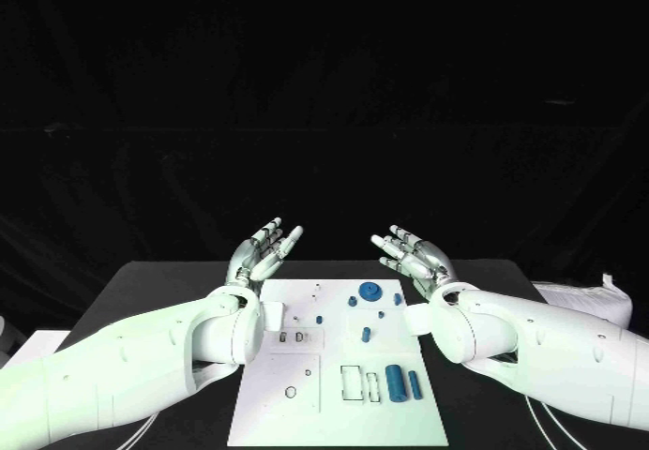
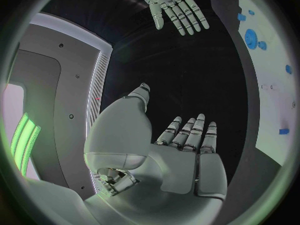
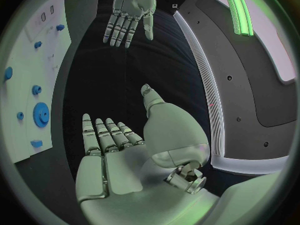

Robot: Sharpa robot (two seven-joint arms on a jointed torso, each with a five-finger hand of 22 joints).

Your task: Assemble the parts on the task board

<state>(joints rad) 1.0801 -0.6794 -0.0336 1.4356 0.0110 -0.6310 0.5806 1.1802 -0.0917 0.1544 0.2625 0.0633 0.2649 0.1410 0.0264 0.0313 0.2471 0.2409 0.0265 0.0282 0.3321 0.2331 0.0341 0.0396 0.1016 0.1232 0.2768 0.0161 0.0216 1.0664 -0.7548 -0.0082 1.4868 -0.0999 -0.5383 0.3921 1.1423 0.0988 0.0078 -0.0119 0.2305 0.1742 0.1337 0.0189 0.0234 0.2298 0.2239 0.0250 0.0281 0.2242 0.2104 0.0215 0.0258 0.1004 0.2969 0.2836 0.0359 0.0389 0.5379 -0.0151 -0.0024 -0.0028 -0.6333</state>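
Nearest my head camera, the task board [image 1: 278,412] lies on the black table [image 1: 135,281], its near end cut off at the picture's bottom edge. On that near half I see two blue cylinders [image 1: 397,383] lying side by side, beside rectangular outlines whose contents I cannot make out. Farther along sit a small blue peg [image 1: 367,332], then a blue gear [image 1: 369,289] with smaller blue parts [image 1: 398,299] round it; their exact shapes are too small to read. Both white forearms cross the board's side edges and hide part of it. Beyond them, my left hand [image 1: 265,249] is raised above the board's far left corner, palm facing inward, fingers spread, holding nothing. My right hand [image 1: 410,253] mirrors it above the far right corner, likewise spread and empty. Both wrist cameras confirm the bare palms, with the board and its blue pieces bent along the circle's rim. At the table's right edge a white object [image 1: 588,300] is partly hidden by my right arm.
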